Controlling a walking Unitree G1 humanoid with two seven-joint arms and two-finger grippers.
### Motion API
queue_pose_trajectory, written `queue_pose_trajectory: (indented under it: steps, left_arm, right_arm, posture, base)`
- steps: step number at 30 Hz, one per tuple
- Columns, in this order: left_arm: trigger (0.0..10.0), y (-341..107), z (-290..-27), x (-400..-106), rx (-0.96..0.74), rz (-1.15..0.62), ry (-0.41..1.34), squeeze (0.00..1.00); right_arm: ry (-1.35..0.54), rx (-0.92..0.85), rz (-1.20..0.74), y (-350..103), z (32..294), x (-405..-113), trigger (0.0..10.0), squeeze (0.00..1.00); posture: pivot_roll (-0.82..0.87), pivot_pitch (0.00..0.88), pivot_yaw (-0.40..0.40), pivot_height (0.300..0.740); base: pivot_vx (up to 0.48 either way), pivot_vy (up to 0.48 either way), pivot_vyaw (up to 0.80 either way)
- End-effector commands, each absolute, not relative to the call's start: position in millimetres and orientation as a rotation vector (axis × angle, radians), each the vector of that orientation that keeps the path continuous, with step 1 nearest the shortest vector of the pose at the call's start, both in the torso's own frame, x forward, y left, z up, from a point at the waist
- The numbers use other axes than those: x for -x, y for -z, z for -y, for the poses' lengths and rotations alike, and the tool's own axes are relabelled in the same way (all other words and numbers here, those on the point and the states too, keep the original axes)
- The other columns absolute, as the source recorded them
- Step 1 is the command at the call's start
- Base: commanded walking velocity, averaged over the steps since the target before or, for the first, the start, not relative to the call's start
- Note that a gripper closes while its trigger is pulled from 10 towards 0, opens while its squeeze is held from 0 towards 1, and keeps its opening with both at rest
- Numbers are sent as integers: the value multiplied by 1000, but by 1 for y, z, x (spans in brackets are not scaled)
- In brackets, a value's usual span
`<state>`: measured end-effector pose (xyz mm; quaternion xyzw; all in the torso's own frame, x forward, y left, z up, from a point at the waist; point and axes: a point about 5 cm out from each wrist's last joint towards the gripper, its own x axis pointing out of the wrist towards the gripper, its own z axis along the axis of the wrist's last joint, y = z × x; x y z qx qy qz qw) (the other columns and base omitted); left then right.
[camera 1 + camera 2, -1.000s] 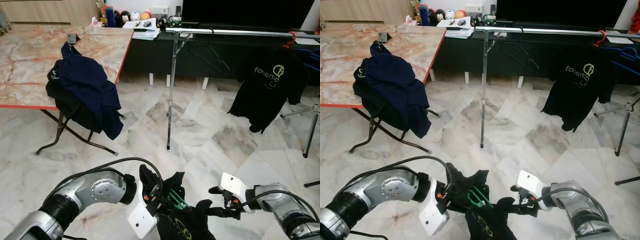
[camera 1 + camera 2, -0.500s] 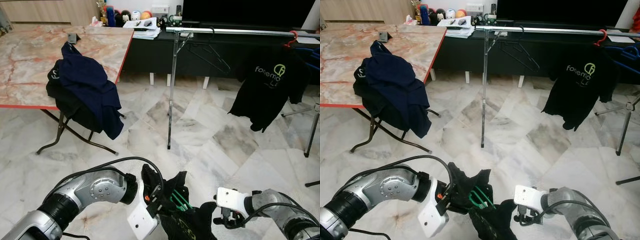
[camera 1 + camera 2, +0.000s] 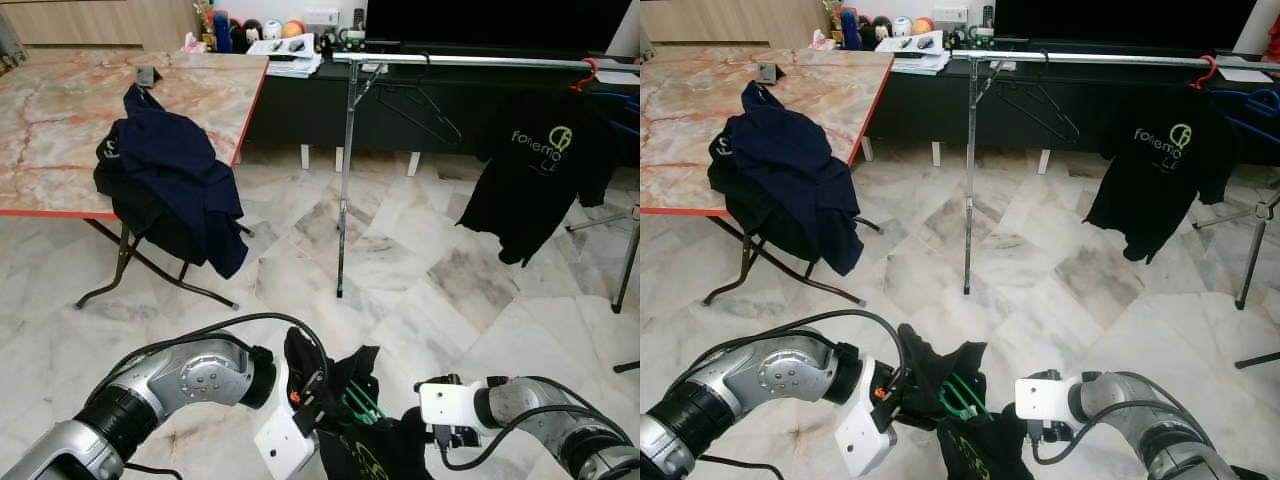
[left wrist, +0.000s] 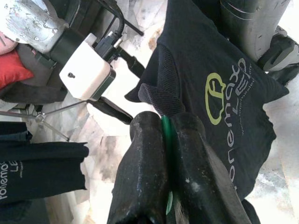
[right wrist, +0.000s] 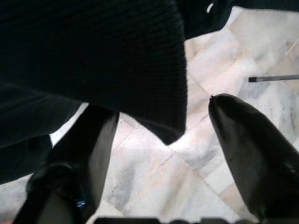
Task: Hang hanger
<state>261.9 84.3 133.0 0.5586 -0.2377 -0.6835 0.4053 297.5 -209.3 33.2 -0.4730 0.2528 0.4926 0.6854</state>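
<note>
Arms reach low over the marble floor (image 3: 420,290), elbows bent inward. The left gripper (image 4: 164,140) is clamped on the green hanger (image 3: 360,405) carrying a black T-shirt (image 4: 219,98). The right gripper (image 5: 163,154), fingers spread wide, sits at the shirt's edge, well short of the clothes rail (image 3: 470,63).

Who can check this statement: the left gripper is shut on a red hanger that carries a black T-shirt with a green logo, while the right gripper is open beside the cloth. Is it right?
Not quite: the hanger is green, not red, as the left wrist view shows. The rest holds: the left gripper is shut on it, it carries the black T-shirt with the green logo, and the right gripper is open beside the cloth.
</note>
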Motion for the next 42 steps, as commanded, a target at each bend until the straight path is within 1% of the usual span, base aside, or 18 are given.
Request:
queue_pose_trajectory:
  steps: [1,7,18,19,20,21,22,31,42]
  left_arm:
    - [10000,-140,-79,-258,-1399,662,1733,0]
    - [10000,-141,-77,-258,-1392,672,1732,0]
    - [10000,-142,-77,-258,-1392,670,1730,0]
    - [10000,-142,-77,-259,-1394,667,1729,0]
    - [10000,-142,-78,-259,-1398,662,1728,0]
    - [10000,-142,-78,-259,-1398,662,1728,0]
    - [10000,-142,-78,-260,-1400,658,1728,0]
    - [10000,-141,-78,-261,-1401,654,1729,0]
    - [10000,-141,-80,-264,-1415,636,1723,0]
  right_arm:
    - [-1119,1073,-557,-32,207,-297,0,0]
    - [-1129,1077,-548,-27,201,-294,0,0]
    - [-1140,1063,-551,-25,200,-292,0,0]
    - [-1143,1057,-554,-26,200,-292,1725,0]
    - [-1143,1055,-555,-27,202,-293,588,0]
    - [-1143,1055,-555,-27,202,-293,588,0]
    - [-1141,1056,-555,-28,203,-294,0,0]
    - [-1136,1062,-555,-33,210,-295,0,0]
    - [-1195,1010,-585,-29,212,-287,0,0]
  posture:
    - [143,105,5,740]
    - [147,108,7,740]
    - [147,113,5,740]
    - [146,120,5,740]
    - [143,121,6,740]
    - [143,121,6,740]
    - [143,121,6,740]
    - [132,128,11,740]
    - [123,131,18,740]
  base:
    - [0,0,0]
    - [0,0,0]
    - [0,0,0]
    - [0,0,0]
    - [0,0,0]
    - [0,0,0]
    - [0,0,0]
    - [0,0,0]
    - [0,0,0]
